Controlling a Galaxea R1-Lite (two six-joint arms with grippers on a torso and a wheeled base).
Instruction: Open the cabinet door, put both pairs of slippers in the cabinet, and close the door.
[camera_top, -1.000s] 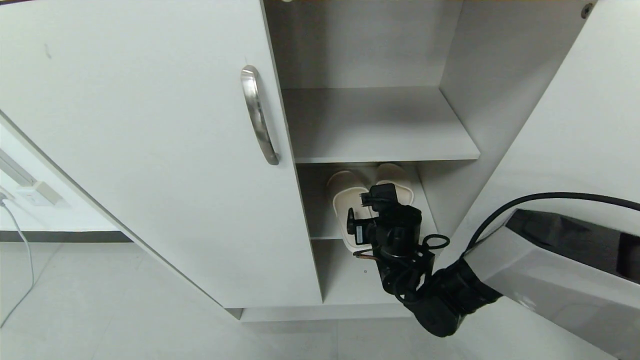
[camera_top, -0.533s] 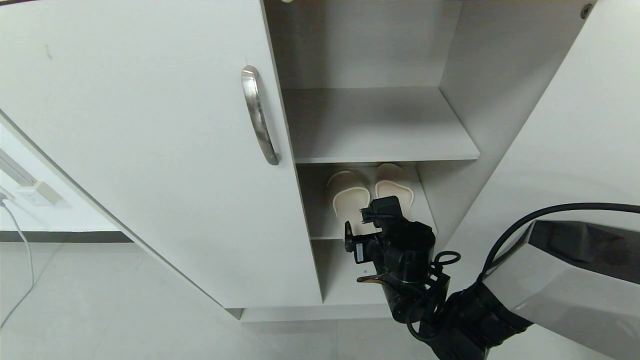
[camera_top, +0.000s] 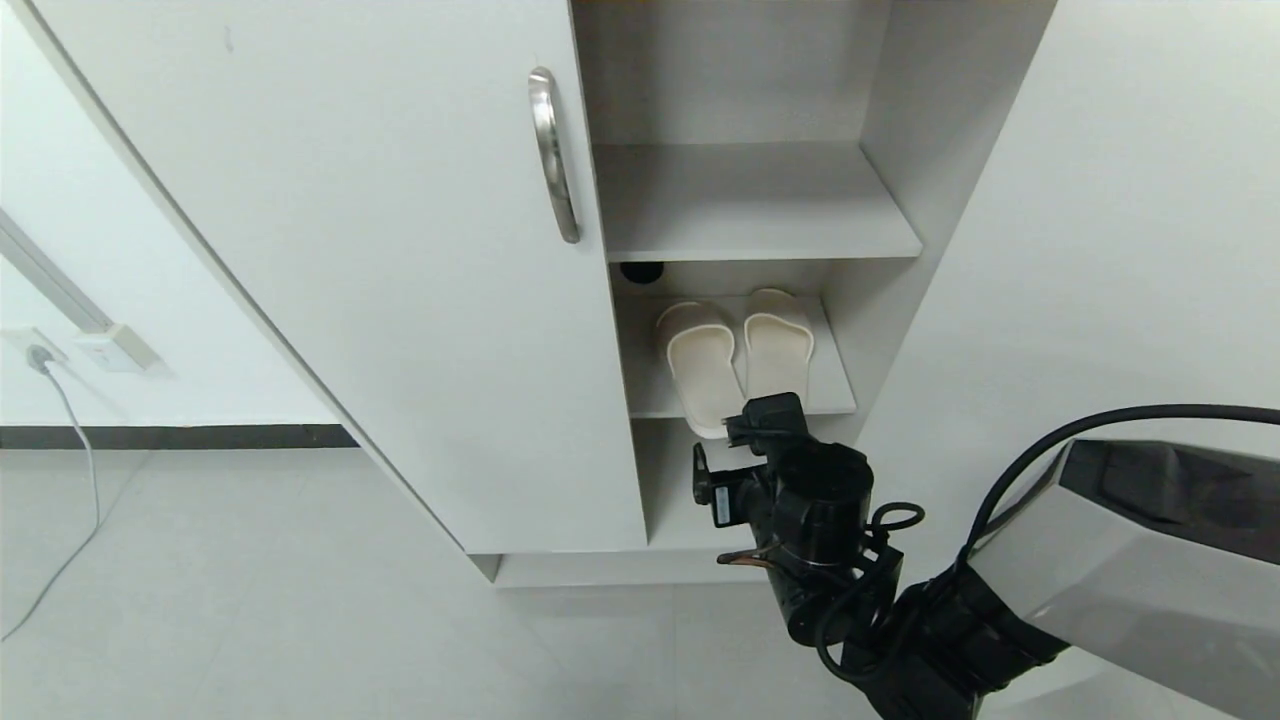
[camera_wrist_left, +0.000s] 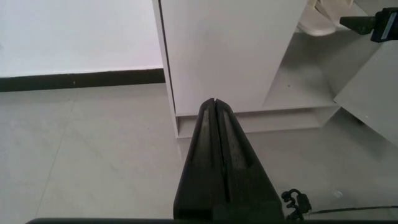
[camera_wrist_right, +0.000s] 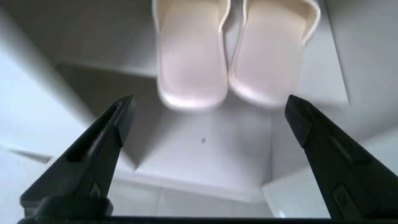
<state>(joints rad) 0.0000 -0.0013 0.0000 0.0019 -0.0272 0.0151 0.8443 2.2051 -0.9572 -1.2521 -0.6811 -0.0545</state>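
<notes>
A pair of cream slippers (camera_top: 735, 355) lies side by side on the cabinet's middle shelf (camera_top: 835, 400), heels toward me; the left one's heel overhangs the shelf edge. My right gripper (camera_top: 735, 445) hangs just outside and below that shelf edge. In the right wrist view its fingers (camera_wrist_right: 112, 130) stand wide open with nothing between them, and the slippers (camera_wrist_right: 193, 56) lie a short way beyond the tips. The right cabinet door (camera_top: 1100, 250) is swung open. My left gripper (camera_wrist_left: 214, 109) is shut and empty, held low over the floor in front of the cabinet.
The left cabinet door (camera_top: 400, 250) is closed and carries a metal handle (camera_top: 555, 155). The upper shelf (camera_top: 750, 200) and bottom compartment (camera_top: 690, 500) are bare. A small dark thing (camera_top: 641, 271) sits at the back above the slippers. A wall socket with cable (camera_top: 40, 357) is far left.
My right gripper has drawn back out of the cabinet, leaving the cream slippers on the middle shelf. The head camera has shifted too, so the cabinet sits higher in the picture.
</notes>
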